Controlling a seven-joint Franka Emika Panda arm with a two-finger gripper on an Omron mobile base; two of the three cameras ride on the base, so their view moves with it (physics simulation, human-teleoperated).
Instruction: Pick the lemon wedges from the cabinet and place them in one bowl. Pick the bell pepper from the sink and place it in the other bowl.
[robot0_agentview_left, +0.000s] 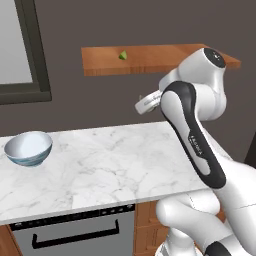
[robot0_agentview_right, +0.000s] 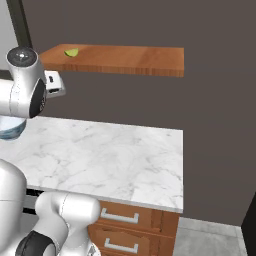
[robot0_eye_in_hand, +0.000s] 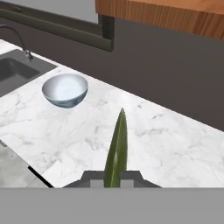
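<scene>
My gripper (robot0_eye_in_hand: 116, 177) is shut on a lemon wedge (robot0_eye_in_hand: 117, 148), which shows edge-on as a narrow green-yellow blade above the marble counter (robot0_eye_in_hand: 166, 144). A second lemon wedge (robot0_agentview_left: 123, 55) (robot0_agentview_right: 72, 52) lies on the cabinet (robot0_agentview_left: 150, 59) (robot0_agentview_right: 125, 59), the reddish-brown shelf on the wall. One bowl (robot0_eye_in_hand: 65, 89) (robot0_agentview_left: 29, 148) (robot0_agentview_right: 9, 128), white inside and blue-grey outside, stands empty on the counter ahead and to the left of the held wedge. The sink (robot0_eye_in_hand: 13, 72) with its tap (robot0_eye_in_hand: 17, 39) lies to the left of that bowl. The bell pepper and the other bowl are out of view.
A dark window frame (robot0_agentview_left: 30, 55) (robot0_eye_in_hand: 57, 26) sits on the wall left of the shelf. Below the counter front are a grey appliance with a black handle (robot0_agentview_left: 75, 232) and wooden drawers (robot0_agentview_right: 125, 220). The counter ends at its right edge (robot0_agentview_right: 182, 170).
</scene>
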